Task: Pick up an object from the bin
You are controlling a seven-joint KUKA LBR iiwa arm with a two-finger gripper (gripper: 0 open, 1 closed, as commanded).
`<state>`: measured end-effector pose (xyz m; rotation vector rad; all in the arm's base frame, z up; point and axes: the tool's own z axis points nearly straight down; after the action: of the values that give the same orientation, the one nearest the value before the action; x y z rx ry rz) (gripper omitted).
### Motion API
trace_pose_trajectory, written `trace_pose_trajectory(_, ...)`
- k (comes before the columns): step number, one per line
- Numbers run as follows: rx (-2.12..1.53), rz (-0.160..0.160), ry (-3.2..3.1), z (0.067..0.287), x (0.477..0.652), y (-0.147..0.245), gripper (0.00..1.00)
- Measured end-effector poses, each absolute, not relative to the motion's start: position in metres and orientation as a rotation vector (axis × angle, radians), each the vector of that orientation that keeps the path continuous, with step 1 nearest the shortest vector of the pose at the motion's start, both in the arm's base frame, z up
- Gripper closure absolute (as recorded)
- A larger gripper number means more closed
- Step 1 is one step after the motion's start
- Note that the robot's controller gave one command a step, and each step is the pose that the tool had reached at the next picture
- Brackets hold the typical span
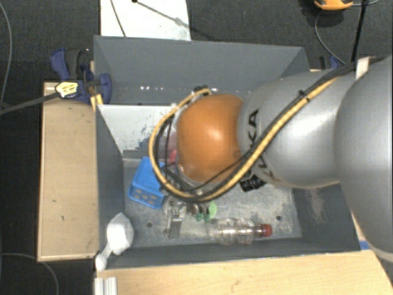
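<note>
Beneath me the floor (43, 17) is dark, black cables (361, 23) trailing across it; a white sheet (163, 14) lies farther off.

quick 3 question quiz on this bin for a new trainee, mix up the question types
1. True or false: the blue block lies in the left part of the bin as the camera sees it.
2. Which thing lies along the bin's bottom wall in the view, below the arm's orange cover? A) clear tube with a red end B) yellow ball C) metal spoon
3. Fill in: the white thing sits in the bin's bottom-left ____.
Key: 1 true; 2 A; 3 corner.
</note>
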<state>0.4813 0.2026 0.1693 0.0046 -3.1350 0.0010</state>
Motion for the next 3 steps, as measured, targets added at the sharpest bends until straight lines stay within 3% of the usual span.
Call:
trace_pose_trajectory(1, -0.004, -0.002, -3.143, 0.174, 0.484, 0.202, 0.00)
trace_pose_trajectory(2, -0.183, -0.004, -3.140, 0.102, 0.488, 0.152, 0.00)
trace_pose_trajectory(3, 0.127, -0.001, -3.141, 0.076, 0.488, 0.129, 0.00)
